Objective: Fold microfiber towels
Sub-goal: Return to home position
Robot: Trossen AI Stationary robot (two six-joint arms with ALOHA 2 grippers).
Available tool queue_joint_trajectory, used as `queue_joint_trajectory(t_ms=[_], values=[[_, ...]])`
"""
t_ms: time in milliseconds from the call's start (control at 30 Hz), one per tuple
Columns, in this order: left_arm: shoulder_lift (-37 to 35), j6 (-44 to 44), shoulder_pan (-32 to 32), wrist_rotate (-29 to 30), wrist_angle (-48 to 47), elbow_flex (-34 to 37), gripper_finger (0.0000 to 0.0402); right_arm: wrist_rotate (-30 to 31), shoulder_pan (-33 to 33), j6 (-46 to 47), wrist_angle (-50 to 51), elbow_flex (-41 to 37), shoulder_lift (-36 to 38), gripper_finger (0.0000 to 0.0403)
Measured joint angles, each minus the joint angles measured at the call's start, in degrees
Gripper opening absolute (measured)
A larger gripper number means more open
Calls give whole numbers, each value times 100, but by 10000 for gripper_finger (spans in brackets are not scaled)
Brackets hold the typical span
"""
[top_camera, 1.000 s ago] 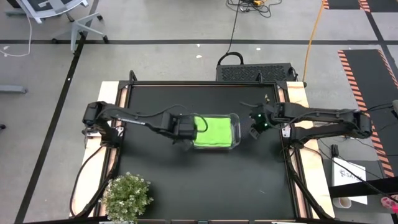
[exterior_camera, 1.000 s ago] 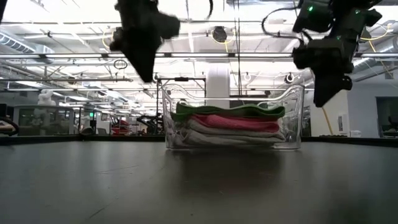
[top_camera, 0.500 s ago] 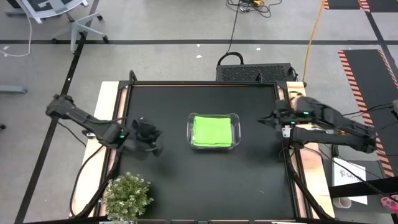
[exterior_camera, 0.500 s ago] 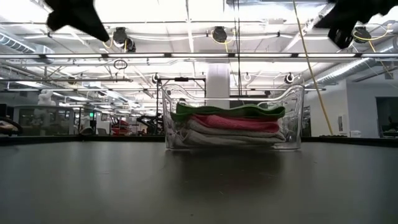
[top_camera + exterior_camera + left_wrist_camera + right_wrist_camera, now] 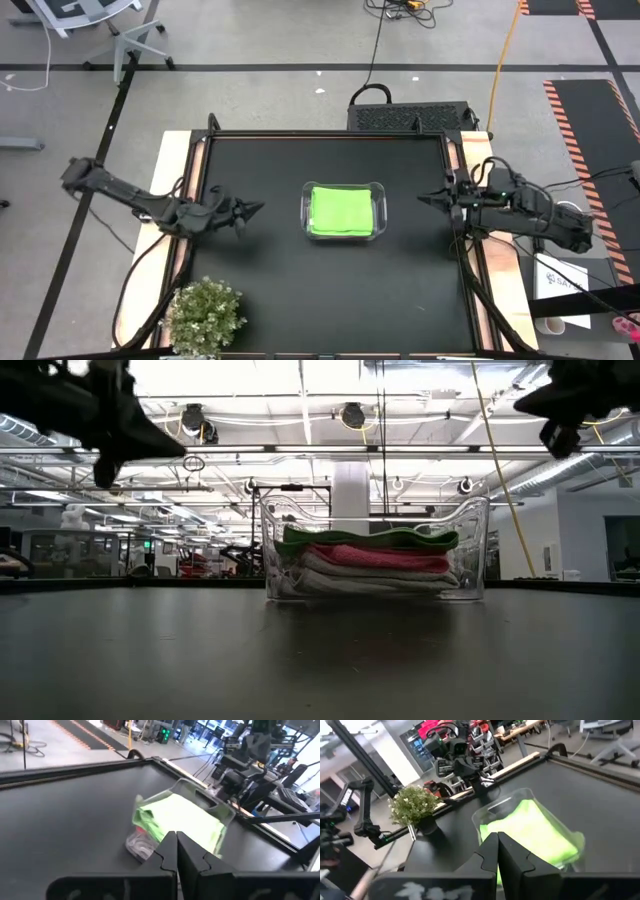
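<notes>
Black table (image 5: 260, 270) from above: clear bin (image 5: 303, 212) at centre, green towel (image 5: 343, 210) folded flat on top inside it. Left gripper (image 5: 250, 208) well apart from the bin on one side, right gripper (image 5: 425, 199) well apart on the other, near the table's edge. Plant (image 5: 205, 315) at a left-side corner.

At table height: a stack within the bin (image 5: 475, 550), green towel (image 5: 370, 539) over pink towel (image 5: 385, 556) over white towels (image 5: 330, 580). Left gripper (image 5: 110, 420) and right gripper (image 5: 565, 400) high, touching nothing.

Past the left wrist: fingers (image 5: 167, 852) pressed together on nothing, aimed toward bin (image 5: 139, 846) and green towel (image 5: 180, 817).

Past the right wrist: fingers (image 5: 489, 852) likewise clenched and empty, with bin (image 5: 575, 840), green towel (image 5: 535, 825) and plant (image 5: 412, 802) beyond.

Probably light, limp, grippy cloth, apt to unfold if pinched by a single layer. Best taken at a folded edge through every layer, or carried by the bin's stiff walls. Folding apparently complete.
</notes>
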State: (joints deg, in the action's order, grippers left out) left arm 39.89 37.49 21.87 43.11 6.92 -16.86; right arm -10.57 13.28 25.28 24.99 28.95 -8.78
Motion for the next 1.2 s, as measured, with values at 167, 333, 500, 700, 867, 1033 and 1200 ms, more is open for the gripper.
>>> queue_joint_trajectory(t_ms=[167, 333, 500, 700, 867, 1033, 1200], values=[[120, -128, -1265, -1405, 182, 220, 0, 27, 0, 259, -20, -314, 571, 0], [96, -1026, -2265, -2954, 824, 213, 0, 313, 15, -94, 9, -187, 863, 0], [-225, -1373, -2247, -3041, 529, 209, 0, 298, 13, -162, 157, -359, 860, 0], [-726, -990, -1922, -2630, -563, 213, 0, 304, 13, -135, -140, -1091, 868, 0], [-1097, -1018, -1619, -2030, -987, 213, 0, 403, 13, -138, -1521, -1933, 868, 0], [-1269, -732, -1411, -1820, -1434, 299, 1, 641, 13, -211, -2562, -2604, 866, 0], [-1347, -276, -1252, -1733, -1183, 766, 1, 652, 11, -92, -2697, -2766, 831, 0]])
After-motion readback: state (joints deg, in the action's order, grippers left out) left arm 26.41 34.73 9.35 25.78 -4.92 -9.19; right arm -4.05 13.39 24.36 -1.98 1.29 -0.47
